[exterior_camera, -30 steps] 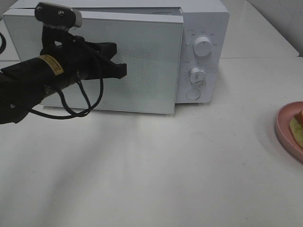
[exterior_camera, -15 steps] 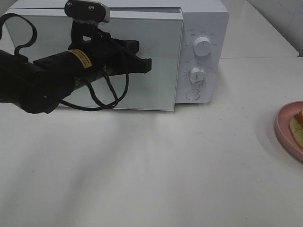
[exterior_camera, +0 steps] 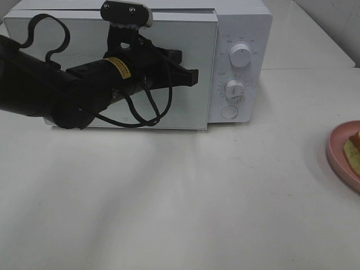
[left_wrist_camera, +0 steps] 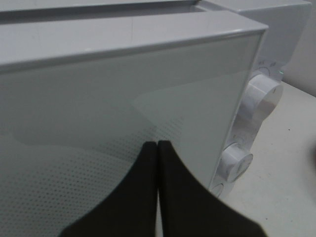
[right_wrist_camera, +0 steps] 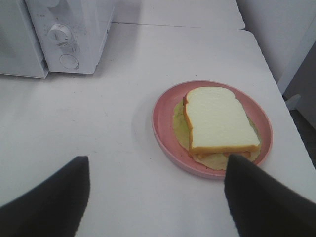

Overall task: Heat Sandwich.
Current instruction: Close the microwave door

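Pressed together and empty, my left fingers (exterior_camera: pixel 191 76) point at the glass door (exterior_camera: pixel 84 62) of the microwave (exterior_camera: pixel 242 22), near its edge beside the dials; whether the tips touch the glass I cannot tell. Right fingers (right_wrist_camera: pixel 157 195) stand wide apart, holding nothing, above the bench (exterior_camera: pixel 185 202) well to the right of the microwave. The door looks slightly ajar, so I judge door-closing is the step in hand. Next I would push the door on until it is shut. Right of the microwave, well apart, sits the pink plate (right_wrist_camera: pixel 163 129) carrying the sandwich (right_wrist_camera: pixel 217 118), already out of the oven.
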Available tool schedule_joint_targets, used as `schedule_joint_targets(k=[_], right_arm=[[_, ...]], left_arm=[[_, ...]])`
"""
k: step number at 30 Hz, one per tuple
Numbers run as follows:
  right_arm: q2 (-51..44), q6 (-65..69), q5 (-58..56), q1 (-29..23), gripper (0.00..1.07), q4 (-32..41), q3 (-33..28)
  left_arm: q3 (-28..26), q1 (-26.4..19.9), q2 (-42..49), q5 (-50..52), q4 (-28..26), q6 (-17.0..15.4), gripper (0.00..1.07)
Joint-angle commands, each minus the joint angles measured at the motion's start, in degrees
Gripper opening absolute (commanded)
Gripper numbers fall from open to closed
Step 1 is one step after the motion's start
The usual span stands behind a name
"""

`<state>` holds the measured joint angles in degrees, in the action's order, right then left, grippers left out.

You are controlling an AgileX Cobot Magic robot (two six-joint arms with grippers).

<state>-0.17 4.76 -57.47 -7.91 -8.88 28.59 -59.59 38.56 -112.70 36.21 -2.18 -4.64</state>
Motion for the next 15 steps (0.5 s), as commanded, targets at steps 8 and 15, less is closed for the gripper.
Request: schedule_joint_targets(k=[8,15], right_arm=[[-1.55,-0.52,0.4,0.46,0.74,0.06,-0.11],[-1.55,-0.52,0.4,0.46,0.74,0.06,-0.11]], left_arm=[[-5.84,-0.17,-2.12,-1.95,-1.83,0.0,0.0],[-9.17,-0.17,-4.35,-3.95,-2.12,0.0,0.0]])
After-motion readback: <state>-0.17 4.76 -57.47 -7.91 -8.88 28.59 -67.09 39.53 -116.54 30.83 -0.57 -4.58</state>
